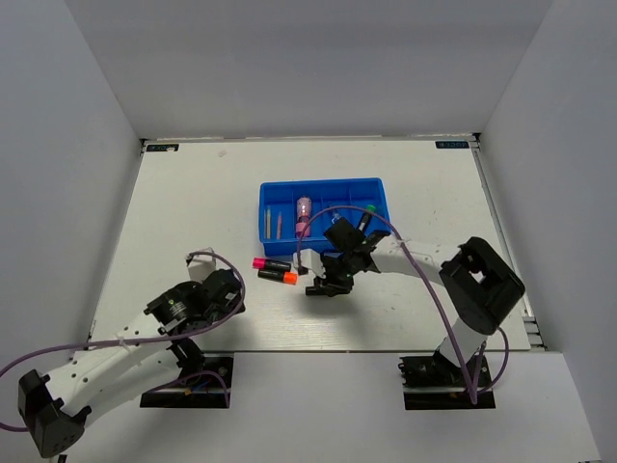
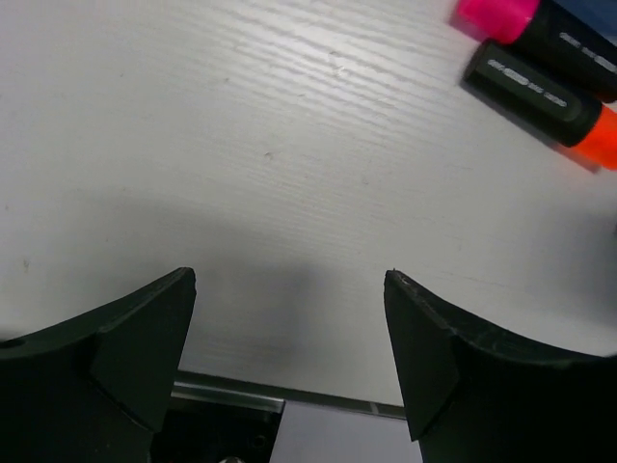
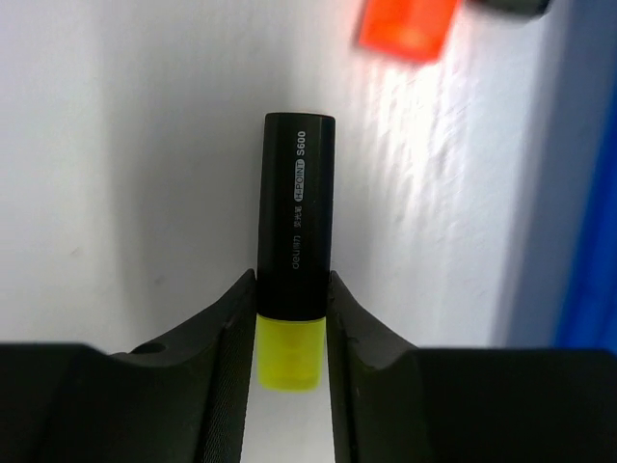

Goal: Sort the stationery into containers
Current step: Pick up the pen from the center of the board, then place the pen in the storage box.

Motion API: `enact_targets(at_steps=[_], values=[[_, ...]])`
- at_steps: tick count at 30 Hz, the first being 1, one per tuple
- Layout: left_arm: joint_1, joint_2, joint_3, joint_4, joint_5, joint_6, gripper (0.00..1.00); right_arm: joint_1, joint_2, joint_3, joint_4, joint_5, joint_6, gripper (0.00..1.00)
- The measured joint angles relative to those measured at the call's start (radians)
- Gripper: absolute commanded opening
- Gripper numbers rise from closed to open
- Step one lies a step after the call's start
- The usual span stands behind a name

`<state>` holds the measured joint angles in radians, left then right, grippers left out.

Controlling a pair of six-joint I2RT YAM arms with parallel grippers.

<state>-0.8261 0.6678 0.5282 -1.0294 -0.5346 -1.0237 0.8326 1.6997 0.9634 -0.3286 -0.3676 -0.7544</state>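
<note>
Yellow-capped highlighter point(image 3: 296, 222) — black barrel with white print, cap end toward my palm — sits squarely between my right fingers point(image 3: 227, 338). They press it from both sides, right where barrel meets cap. So my right gripper point(image 1: 321, 286) is drawn in narrow and holds the yellow-capped highlighter. Whether it rests on the tabletop point(image 1: 193, 212) or hangs just above it, I cannot tell.

It is near the middle of the tabletop, a little toward the near edge, just in front of the near wall of the blue tray point(image 1: 323, 183). To its left, close by, lies the orange-capped highlighter point(image 1: 278, 276). The pink-capped highlighter point(image 1: 270, 263) lies alongside that one, on its far side.

Inside the tray I see a pink marker point(image 1: 303, 214), thin pale sticks point(image 1: 270, 224) in the compartments to its left, and a green-capped highlighter point(image 1: 368, 210) further right.

My left gripper point(image 2: 289, 289) stands wide with nothing between the fingers — low over bare tabletop toward the near left. The pink and orange caps are well beyond its fingertips, off to the right.
</note>
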Motion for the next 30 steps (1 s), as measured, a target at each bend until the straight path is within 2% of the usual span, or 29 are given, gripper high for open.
enact_targets(at_steps=[2,3,5,6,9,10,12,13,14,17,20,25,30], values=[[0.0,0.03,0.009,0.051,0.017,0.074,0.77,0.0,-0.039,-0.008,-0.067,-0.01,0.0,0.0],[0.0,0.05,0.016,0.078,0.031,0.12,0.64,0.0,-0.062,-0.008,-0.098,-0.014,0.002,0.0],[0.0,0.1,0.039,0.137,0.069,0.226,0.48,0.0,-0.114,0.012,-0.175,-0.024,0.01,0.0],[0.0,0.133,0.058,0.158,0.089,0.281,0.37,0.0,-0.142,0.028,-0.205,-0.019,0.016,0.0],[0.0,0.253,0.125,0.231,0.148,0.449,0.37,0.0,-0.222,0.105,-0.267,0.042,0.05,0.0],[0.001,0.293,0.147,0.255,0.174,0.509,0.47,0.001,-0.245,0.139,-0.269,0.093,0.069,0.0],[0.001,0.361,0.188,0.297,0.225,0.615,0.58,0.0,-0.27,0.193,-0.261,0.222,0.098,0.0],[0.001,0.392,0.209,0.306,0.251,0.663,0.67,-0.003,-0.274,0.219,-0.251,0.301,0.11,0.0],[0.001,0.417,0.227,0.314,0.27,0.701,0.71,-0.009,-0.273,0.24,-0.238,0.376,0.119,0.0],[0.005,0.492,0.286,0.333,0.34,0.81,0.74,-0.051,-0.221,0.319,-0.224,0.573,0.145,0.0],[0.01,0.537,0.31,0.352,0.399,0.901,0.77,-0.119,-0.098,0.454,-0.246,0.708,0.187,0.0],[0.02,0.533,0.262,0.427,0.465,1.028,0.81,-0.24,0.147,0.725,-0.349,0.771,0.343,0.0],[0.026,0.508,0.18,0.508,0.498,1.152,0.83,-0.288,0.283,0.848,-0.454,0.78,0.49,0.0]])
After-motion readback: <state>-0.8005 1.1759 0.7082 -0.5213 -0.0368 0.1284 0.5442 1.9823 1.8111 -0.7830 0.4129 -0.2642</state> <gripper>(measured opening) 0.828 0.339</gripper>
